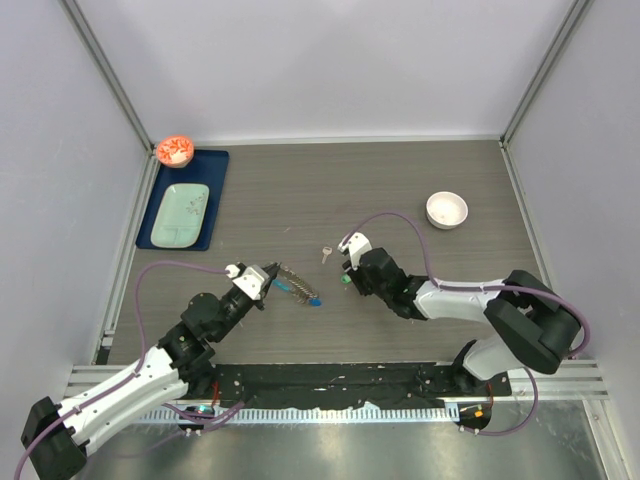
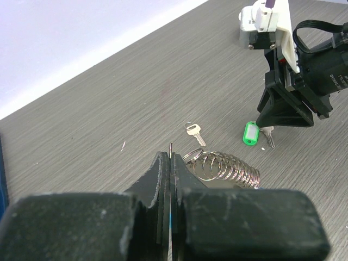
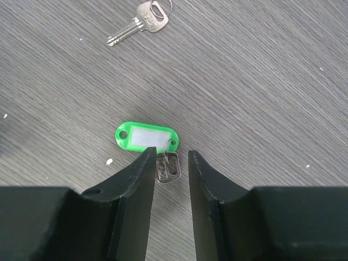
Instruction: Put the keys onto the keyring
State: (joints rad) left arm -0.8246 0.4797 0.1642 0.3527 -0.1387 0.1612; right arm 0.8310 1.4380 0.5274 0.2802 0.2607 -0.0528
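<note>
Two light, stiff, probably slippery keys were found flat at the middle of the desk [image 1: 400, 180], the silver key [image 3: 138, 23] farther off and the green key [image 3: 145, 136], best gripped by its head, straddled by the right gripper [image 3: 171, 156] with jaws parted, while one limp keyring [image 2: 225, 167] was clamped left of them in the left gripper [image 2: 170, 163].

Green-tagged key [image 3: 167, 166]: blade lost behind the right gripper [image 3: 170, 156], only the head peeks out. Silver key [image 3: 138, 24]: its little ring is clipped by the top edge. Over on the left wrist view, the keyring [image 2: 225, 168] has its near end hidden behind the left gripper [image 2: 169, 159].
</note>
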